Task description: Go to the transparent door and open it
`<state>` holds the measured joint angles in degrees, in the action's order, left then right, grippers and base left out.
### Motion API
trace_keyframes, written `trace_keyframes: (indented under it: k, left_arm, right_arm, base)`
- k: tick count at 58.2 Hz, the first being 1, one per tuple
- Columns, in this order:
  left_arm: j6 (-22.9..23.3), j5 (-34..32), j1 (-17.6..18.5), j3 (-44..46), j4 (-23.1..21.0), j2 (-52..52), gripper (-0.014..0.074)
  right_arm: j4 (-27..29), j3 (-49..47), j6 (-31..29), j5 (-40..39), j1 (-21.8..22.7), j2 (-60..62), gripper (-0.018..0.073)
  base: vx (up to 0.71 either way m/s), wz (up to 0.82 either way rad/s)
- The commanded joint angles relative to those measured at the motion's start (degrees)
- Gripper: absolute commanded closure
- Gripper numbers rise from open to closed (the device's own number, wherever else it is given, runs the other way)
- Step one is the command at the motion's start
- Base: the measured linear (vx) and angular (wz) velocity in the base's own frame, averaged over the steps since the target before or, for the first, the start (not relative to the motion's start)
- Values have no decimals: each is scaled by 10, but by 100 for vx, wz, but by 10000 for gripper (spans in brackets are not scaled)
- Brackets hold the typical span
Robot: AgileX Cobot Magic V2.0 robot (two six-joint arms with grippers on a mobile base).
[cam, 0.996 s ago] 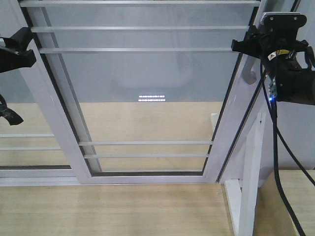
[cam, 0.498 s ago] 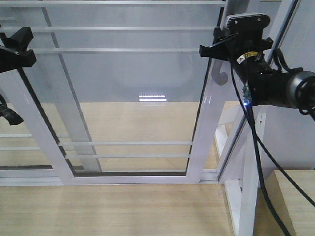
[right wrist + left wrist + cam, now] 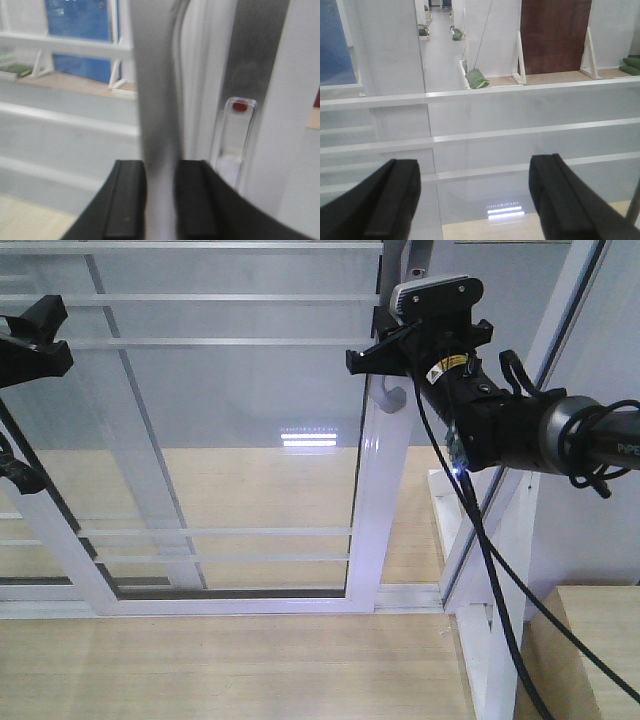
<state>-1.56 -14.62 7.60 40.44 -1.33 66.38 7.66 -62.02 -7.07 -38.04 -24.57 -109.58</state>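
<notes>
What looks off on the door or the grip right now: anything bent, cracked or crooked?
Nothing stands out. The transparent door shows no cracks, its bottom rail sits along the floor track, and the right tool is shut squarely on the pull handle. The left tool hangs open, holding nothing.

Front view: pale wood floor [image 3: 230,660] under a white bottom track [image 3: 410,595]. A handle-less white-framed glass panel [image 3: 158,455] stands left and a bare white post [image 3: 508,580] right, beside a wooden box [image 3: 595,640]. A striped light reflection [image 3: 310,440] shows in the glass. Left wrist view: green sandbag [image 3: 476,78] near a brown panel [image 3: 555,35]. Right wrist view: blue panel [image 3: 80,20] and a blurred clear tab with a red dot [image 3: 239,106].
</notes>
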Motion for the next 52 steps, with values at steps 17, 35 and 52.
trace_keyframes:
  k: [17,35,52]
  left_arm:
    - [6,-41,3,19,-5,-10,20]
    - [6,41,4,19,-4,-10,20]
    - [6,75,53,19,-4,-11,21]
  right_arm:
    - [-71,-8,-9,-11,-69,57,369]
    - [-66,73,-50,94,-67,222,372]
    - [73,307,-137,127,-67,501,573]
  base:
    - [0,0]
    - [0,0]
    - [0,0]
